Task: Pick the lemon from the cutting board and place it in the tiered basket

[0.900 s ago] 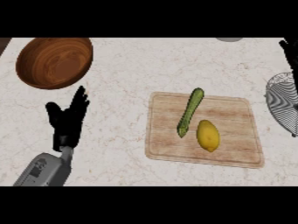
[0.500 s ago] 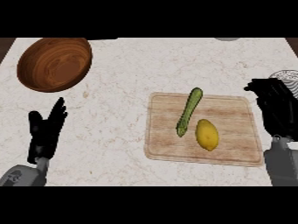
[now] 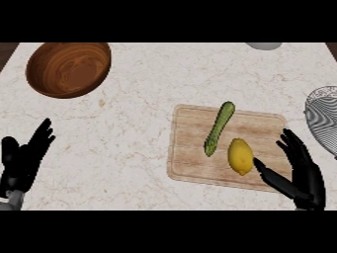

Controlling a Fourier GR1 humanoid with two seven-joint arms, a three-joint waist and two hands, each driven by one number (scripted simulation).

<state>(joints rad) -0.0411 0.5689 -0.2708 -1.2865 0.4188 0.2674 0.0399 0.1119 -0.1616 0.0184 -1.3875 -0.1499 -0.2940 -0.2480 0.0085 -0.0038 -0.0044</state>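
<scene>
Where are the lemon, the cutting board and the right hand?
lemon (image 3: 239,156), head view, middle of its yellow skin.
cutting board (image 3: 189,148), head view, bare wood at its left part.
right hand (image 3: 304,177), head view, its palm.

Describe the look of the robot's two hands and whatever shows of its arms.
Both the left hand and the right hand are black, with slim, segmented fingers and a thumb. A bit of pale grey forearm shows below the left hand at the lower edge. No cables or markings are visible.
</scene>
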